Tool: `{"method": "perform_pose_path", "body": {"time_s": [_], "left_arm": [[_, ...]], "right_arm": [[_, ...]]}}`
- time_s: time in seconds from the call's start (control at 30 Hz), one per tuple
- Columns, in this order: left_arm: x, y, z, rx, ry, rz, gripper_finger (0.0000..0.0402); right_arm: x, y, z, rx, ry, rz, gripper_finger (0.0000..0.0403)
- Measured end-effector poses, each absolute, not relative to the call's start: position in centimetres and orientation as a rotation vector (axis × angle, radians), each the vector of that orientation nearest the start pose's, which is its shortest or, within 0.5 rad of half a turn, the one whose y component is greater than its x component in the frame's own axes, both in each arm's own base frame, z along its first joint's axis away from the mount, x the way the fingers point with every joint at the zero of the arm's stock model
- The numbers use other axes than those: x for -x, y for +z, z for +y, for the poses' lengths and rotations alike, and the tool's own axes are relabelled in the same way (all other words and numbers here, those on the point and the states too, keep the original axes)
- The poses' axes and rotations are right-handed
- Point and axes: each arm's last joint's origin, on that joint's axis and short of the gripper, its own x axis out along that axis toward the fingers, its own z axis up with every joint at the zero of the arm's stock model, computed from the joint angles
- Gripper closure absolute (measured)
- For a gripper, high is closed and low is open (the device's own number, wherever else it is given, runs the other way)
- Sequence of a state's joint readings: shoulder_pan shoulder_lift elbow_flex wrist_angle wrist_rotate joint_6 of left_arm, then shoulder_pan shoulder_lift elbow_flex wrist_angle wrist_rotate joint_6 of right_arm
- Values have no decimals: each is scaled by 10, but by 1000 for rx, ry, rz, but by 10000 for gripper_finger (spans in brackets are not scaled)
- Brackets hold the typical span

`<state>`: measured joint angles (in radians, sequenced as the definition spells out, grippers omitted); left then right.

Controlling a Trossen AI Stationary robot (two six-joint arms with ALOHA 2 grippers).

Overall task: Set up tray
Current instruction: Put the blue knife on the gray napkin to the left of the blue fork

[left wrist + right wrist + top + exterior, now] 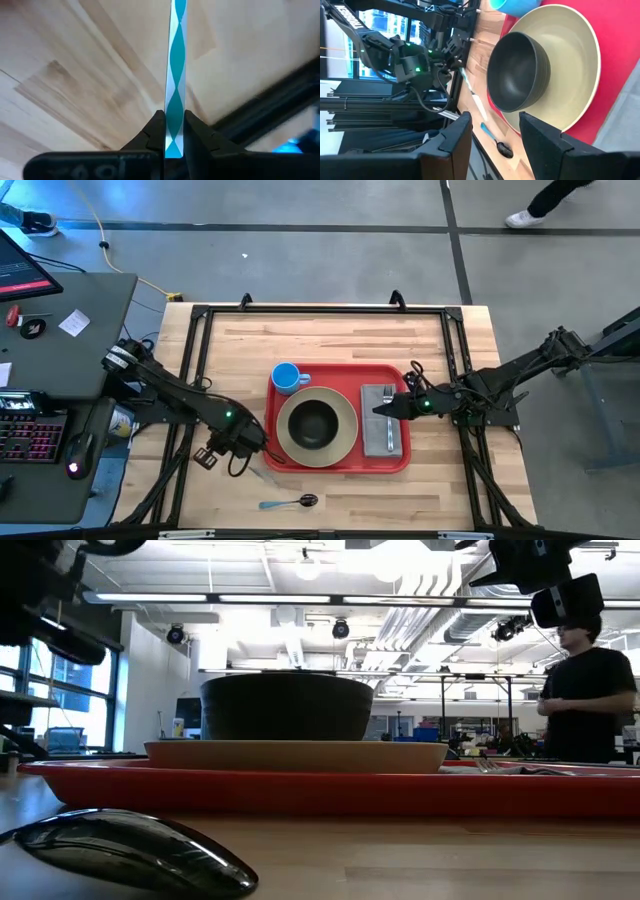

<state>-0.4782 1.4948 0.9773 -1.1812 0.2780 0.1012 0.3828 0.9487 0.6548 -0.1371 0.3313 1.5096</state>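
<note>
Wooden table (pixel 300 330) with a black frame, workshop hall behind; a person in dark clothing (pixel 590 690) stands at the far side. Red tray (pixel 395 463) sits at table centre. On it: beige plate (pixel 345 425) at the 9 o'clock end, with a dark bowl (pixel 314 424) in the plate's middle; blue cup (pixel 287 377) at the tray's 11 o'clock corner; grey napkin (pixel 383 433) at 3 o'clock, a fork (pixel 389 420) lying on it.

Left gripper (pixel 262 452) is just off the tray's 8 o'clock corner. Its fingers (pixel 156 132) are pinching a thin teal-and-white striped handle (pixel 176 70); which utensil it is I cannot tell. Right gripper (pixel 384 409) hangs over the napkin, fingers (pixel 451 137) spread, holding nothing.

Blue-handled spoon (pixel 290 502) lies on bare table at 7 o'clock of the tray, well apart from it.
</note>
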Motion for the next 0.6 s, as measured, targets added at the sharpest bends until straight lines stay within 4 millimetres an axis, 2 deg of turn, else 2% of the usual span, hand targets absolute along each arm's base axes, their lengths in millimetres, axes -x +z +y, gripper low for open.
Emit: {"method": "perform_pose_path", "body": {"time_s": [0.27,0.47,0.6], "left_arm": [[-211,240,-121,-120,-686,1657,326],[-214,285,-123,-93,-709,1496,326],[-210,316,-121,-58,-708,1376,326]], "right_arm": [[-193,265,68,-1326,-256,356,247],[-194,265,68,-1331,-241,360,247],[-196,272,69,-1308,-189,302,247]]}}
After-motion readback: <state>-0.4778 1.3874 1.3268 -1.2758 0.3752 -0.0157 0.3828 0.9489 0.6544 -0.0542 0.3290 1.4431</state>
